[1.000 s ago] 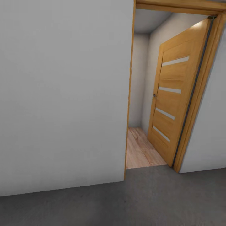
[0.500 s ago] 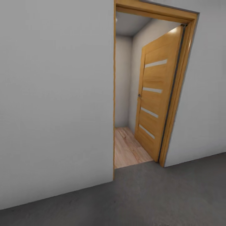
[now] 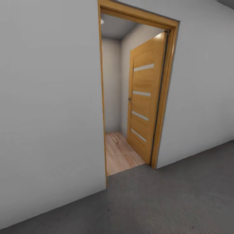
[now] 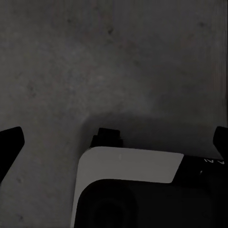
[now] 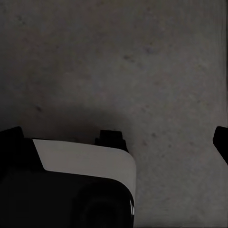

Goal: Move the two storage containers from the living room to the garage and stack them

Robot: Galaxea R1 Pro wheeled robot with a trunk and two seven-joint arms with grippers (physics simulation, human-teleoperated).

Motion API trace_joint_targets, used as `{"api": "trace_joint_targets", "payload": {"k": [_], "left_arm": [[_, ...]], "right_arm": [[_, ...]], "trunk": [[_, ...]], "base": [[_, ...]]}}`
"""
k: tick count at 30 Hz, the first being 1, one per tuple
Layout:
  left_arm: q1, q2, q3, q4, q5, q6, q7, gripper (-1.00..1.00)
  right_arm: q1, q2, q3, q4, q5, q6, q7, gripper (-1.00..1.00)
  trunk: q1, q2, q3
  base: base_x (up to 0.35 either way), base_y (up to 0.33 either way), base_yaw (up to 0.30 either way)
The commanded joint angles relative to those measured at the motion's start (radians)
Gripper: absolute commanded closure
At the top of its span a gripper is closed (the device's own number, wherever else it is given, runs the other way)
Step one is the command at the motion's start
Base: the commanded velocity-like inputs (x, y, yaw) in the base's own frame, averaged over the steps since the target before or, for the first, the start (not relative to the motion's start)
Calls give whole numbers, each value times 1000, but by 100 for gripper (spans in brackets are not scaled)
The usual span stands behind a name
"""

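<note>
The two storage containers are out of view. I stand in the garage on its dark grey concrete floor, facing a pale grey wall. In the left wrist view my left gripper is open, its black fingertips wide apart over the bare floor, with nothing between them. In the right wrist view my right gripper is open too, one fingertip at the picture's edge, above the same speckled floor.
A wood-framed doorway cuts through the wall. Its wooden door with pale glass strips is swung inward. Behind it lie a light wood plank floor and white walls. Concrete floor stretches to the right along the wall.
The whole head picture has shifted, so the camera has moved: the doorway now sits further left and looks smaller, and more wall and concrete floor show to its right.
</note>
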Motion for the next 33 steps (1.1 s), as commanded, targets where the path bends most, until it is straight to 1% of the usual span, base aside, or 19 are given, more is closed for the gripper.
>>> {"api": "trace_joint_targets", "payload": {"k": [1,11,29,33], "left_arm": [[0,0,-8,0,9,-1,2,-100],[0,0,-8,0,9,-1,2,-100],[0,0,-8,0,10,-1,2,-100],[0,0,-8,0,10,-1,2,-100]], "right_arm": [[-1,1,8,3,-9,-5,-1,-100],[-1,1,8,3,-9,-2,-1,-100],[-1,0,8,3,-6,-1,-1,-100],[-1,0,8,3,-6,-1,-1,-100]], "trunk": [[0,-1,-1],[0,-1,4],[0,-1,4],[0,-1,4]], "base": [[0,0,-284],[0,0,-284],[0,0,-286],[0,0,-177]]}}
